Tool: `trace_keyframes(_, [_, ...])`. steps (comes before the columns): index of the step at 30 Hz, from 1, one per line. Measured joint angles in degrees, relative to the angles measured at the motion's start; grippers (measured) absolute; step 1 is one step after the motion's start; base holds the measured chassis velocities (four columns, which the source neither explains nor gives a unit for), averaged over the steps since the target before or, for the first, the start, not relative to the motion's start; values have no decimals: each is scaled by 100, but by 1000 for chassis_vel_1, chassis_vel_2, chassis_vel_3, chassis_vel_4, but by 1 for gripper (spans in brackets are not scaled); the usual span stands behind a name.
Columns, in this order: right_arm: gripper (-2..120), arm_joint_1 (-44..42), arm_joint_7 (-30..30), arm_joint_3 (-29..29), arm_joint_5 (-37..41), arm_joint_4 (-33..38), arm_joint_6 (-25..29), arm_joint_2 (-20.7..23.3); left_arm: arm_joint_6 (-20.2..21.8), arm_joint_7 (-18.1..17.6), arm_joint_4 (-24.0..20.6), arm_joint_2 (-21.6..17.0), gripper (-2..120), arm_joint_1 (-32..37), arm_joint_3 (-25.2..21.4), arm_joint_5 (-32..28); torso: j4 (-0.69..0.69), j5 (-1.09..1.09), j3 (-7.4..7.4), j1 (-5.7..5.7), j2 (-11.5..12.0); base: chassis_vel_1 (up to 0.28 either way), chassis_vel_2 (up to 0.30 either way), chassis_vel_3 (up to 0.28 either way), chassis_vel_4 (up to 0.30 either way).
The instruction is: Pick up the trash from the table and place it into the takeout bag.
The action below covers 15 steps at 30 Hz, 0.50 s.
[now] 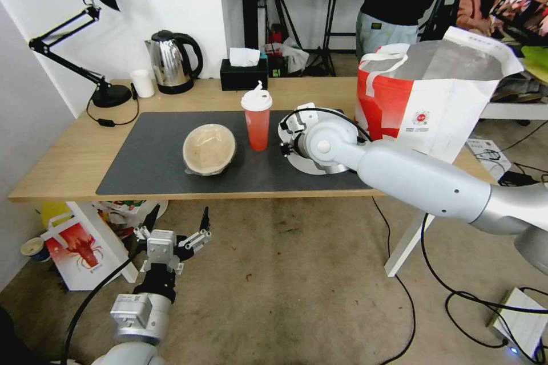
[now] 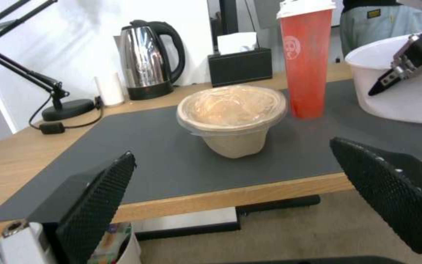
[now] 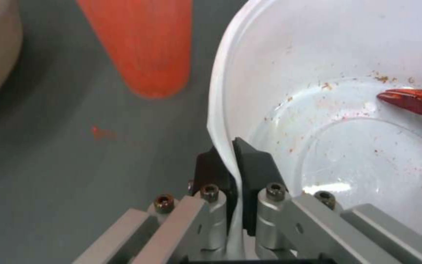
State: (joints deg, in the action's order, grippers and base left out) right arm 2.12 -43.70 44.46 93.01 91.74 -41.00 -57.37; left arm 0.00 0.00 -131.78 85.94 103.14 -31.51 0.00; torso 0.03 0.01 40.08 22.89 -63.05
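Over the mat, right hand [image 3: 234, 165] pinches white bowl [image 3: 338, 121] rim.

The robot's silver-grey right arm [image 1: 422, 179] covers most of the white round plastic bowl [image 1: 311, 166] in the head view, and the right gripper's fingertips are hidden there. The right wrist view cuts off the red translucent cup [image 3: 145, 44] above its base and the red crayfish scraps [image 3: 416, 99] at the edge. The small round red logo [image 1: 421, 118] on the large boxy white takeout bag [image 1: 451, 114] is too small to read
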Motion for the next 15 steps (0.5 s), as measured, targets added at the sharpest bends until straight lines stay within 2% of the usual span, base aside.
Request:
trace_keyframes(11, [0, 320, 21, 87, 225, 219, -58, 197, 0, 0, 0, 0, 100, 0, 1, 0, -8, -1, 6, 6, 6, 0, 0, 0, 0])
trace_keyframes(15, [0, 543, 139, 175, 266, 393, -60, 343, 0, 0, 0, 0, 100, 0, 1, 0, -5, -2, 4, 5, 6, 0, 0, 0, 0])
